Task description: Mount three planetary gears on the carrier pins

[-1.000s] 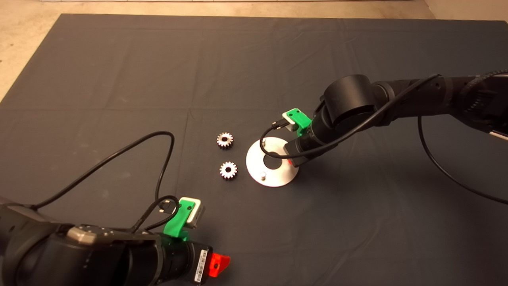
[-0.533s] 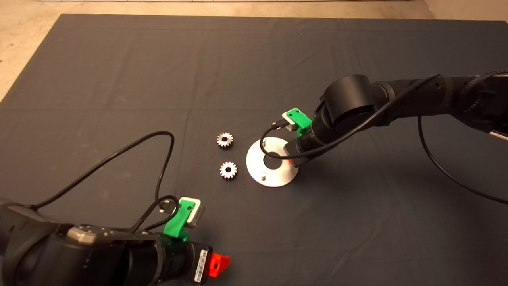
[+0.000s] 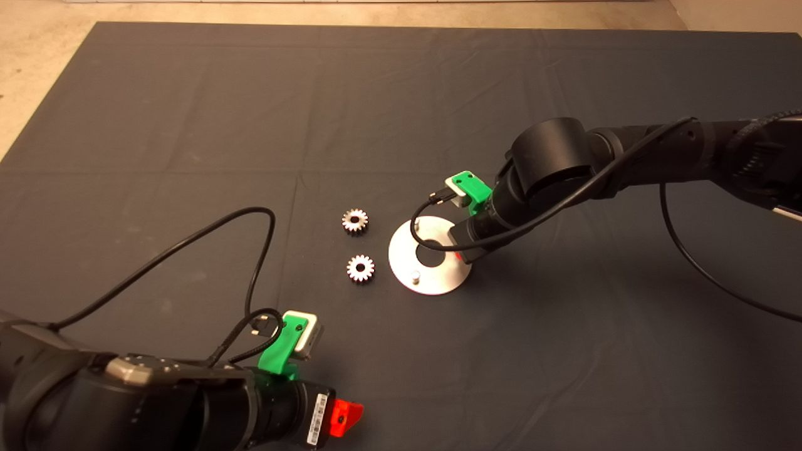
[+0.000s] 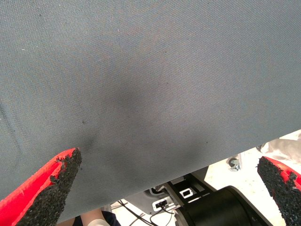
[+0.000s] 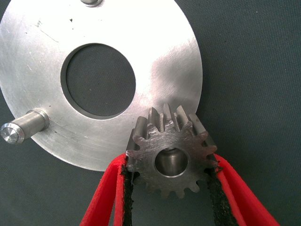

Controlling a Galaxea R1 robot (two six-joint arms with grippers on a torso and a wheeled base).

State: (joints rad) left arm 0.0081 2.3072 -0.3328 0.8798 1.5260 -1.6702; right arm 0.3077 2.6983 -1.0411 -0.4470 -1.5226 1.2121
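In the right wrist view my right gripper (image 5: 168, 165) is shut on one planetary gear (image 5: 170, 157), a pad on each side of its teeth. The gear sits over the rim of the silver carrier disc (image 5: 160, 56), and a silvery pin end shows inside its bore. Two bare carrier pins (image 5: 23, 127) (image 5: 91, 2) stand on the disc. From above, the right arm covers the disc's (image 3: 432, 279) right side, where the right gripper (image 3: 460, 255) is. Two more gears (image 3: 354, 221) (image 3: 360, 268) lie flat on the mat left of the disc. My left gripper (image 4: 171, 181) is open over bare mat.
The left arm rests at the mat's lower left corner, its red finger (image 3: 346, 416) pointing right. Black cables loop over the mat beside it and above the disc. The mat's near edge (image 4: 197, 169) runs close by the left fingers.
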